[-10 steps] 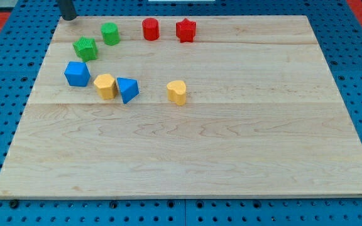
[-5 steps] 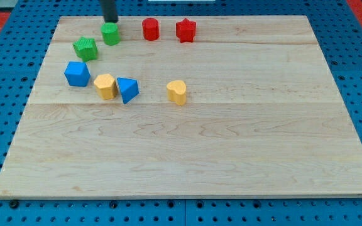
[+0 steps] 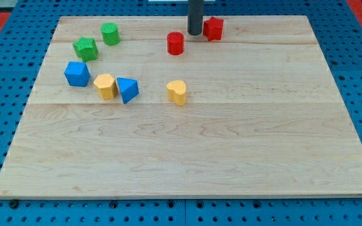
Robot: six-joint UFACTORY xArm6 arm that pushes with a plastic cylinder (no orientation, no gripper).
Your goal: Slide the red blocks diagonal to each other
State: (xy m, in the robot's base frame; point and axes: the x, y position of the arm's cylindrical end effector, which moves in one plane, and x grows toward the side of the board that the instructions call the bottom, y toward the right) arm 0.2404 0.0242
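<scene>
Tip (image 3: 195, 32) parked between the red cylinder (image 3: 175, 43) and red star (image 3: 213, 28), close beside the star near the table's (image 3: 231, 157) top edge. No pincer here, just a rod, nothing held. Already looking diagonal, cylinder lower-left. Probably best to nudge gently and avoid knocking either.

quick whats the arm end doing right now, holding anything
No gripper, just a rod holding nothing: my tip sits between the red cylinder and the red star.
</scene>
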